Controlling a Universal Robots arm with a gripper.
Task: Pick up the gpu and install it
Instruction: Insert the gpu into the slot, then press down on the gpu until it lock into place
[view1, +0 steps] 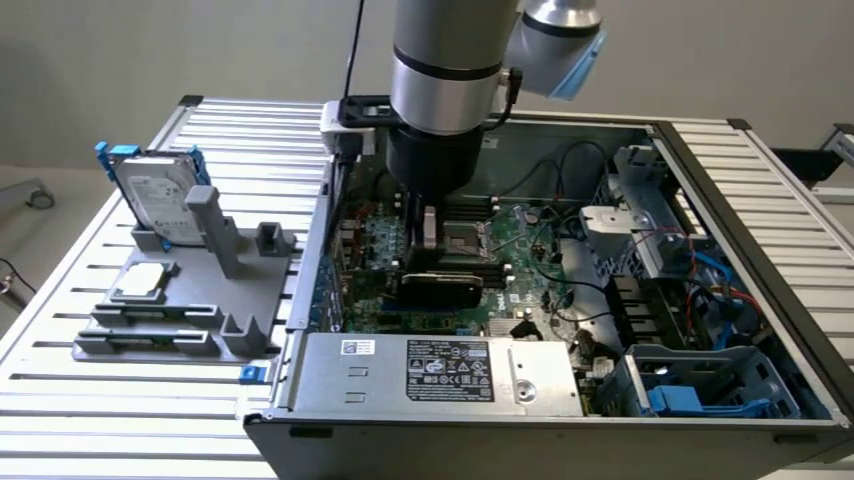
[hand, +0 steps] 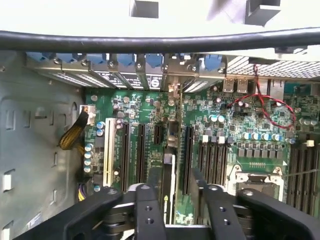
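Observation:
The gpu (view1: 442, 289) stands on edge in a slot of the green motherboard (view1: 527, 240) inside the open computer case, its black shroud facing the power supply. In the wrist view the gpu (hand: 169, 185) appears edge-on, a thin strip running between the expansion slots. My gripper (view1: 430, 245) hangs straight down over it from the arm. In the wrist view the gripper (hand: 175, 215) is open, one black finger (hand: 147, 210) on each side of the card. A gap shows between the card and the other finger (hand: 210, 210).
Left of the case, a grey fixture (view1: 174, 320) carries a silver hard drive in a blue bracket (view1: 154, 195) and a small silver CPU chip (view1: 144, 282). The power supply (view1: 441, 370), drive cages (view1: 701, 385), cables and case walls (view1: 314, 260) crowd round the motherboard.

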